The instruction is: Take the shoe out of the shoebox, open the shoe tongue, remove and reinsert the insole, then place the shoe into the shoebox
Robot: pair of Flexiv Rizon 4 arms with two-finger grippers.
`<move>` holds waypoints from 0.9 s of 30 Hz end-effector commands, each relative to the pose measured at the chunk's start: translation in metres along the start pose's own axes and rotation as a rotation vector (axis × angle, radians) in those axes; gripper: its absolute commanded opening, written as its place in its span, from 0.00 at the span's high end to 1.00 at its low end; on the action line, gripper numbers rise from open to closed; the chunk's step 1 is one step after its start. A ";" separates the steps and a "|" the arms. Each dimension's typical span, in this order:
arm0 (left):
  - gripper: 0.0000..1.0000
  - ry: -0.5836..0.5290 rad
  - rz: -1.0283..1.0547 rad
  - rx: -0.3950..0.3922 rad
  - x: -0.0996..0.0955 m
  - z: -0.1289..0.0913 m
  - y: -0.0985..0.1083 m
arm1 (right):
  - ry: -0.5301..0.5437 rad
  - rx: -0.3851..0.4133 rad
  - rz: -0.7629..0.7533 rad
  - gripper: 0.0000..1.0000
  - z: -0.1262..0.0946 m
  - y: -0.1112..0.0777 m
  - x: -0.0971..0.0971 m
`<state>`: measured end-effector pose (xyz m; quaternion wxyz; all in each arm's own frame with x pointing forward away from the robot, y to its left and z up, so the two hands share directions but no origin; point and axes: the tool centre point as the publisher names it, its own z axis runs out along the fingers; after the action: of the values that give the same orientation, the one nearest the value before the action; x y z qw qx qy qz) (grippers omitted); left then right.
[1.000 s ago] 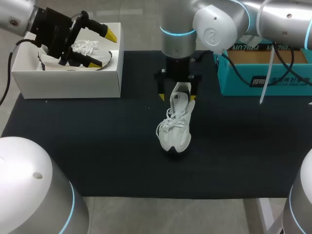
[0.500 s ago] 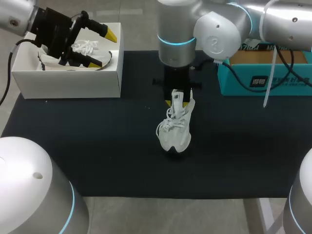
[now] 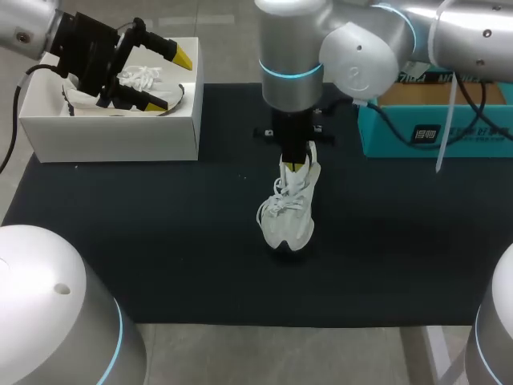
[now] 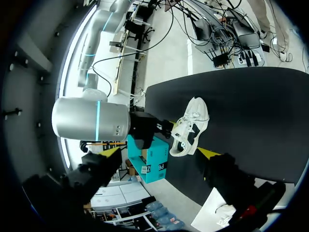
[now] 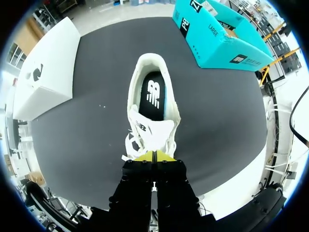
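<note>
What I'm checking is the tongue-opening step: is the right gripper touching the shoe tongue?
Touching. The right wrist view shows the right gripper with its yellow tips closed on the shoe tongue, no gap showing.

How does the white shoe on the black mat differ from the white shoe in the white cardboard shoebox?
The white lace-up shoe stands in the open on the black mat; the other white shoe lies inside the white cardboard shoebox. The right gripper is shut on the first shoe's tongue; the left gripper hovers open above the boxed shoe. Both are white, with laces.
</note>
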<state>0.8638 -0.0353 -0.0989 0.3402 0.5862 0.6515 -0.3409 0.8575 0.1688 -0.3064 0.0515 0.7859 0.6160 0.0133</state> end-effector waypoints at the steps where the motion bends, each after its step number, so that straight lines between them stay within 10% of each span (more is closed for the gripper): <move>1: 0.00 0.005 0.000 0.000 0.000 0.000 0.000 | 0.014 -0.001 0.006 1.00 0.016 0.002 -0.004; 11: 0.00 0.005 0.000 0.000 0.000 0.000 0.000 | 0.016 0.005 0.017 1.00 0.046 0.029 -0.011; 27: 0.00 0.005 0.000 0.000 0.000 0.000 0.000 | 0.057 -0.010 -0.031 1.00 0.039 0.017 0.003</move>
<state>0.8638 -0.0352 -0.0989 0.3402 0.5862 0.6515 -0.3408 0.8756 0.1661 -0.3308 0.0440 0.7747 0.6301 0.0309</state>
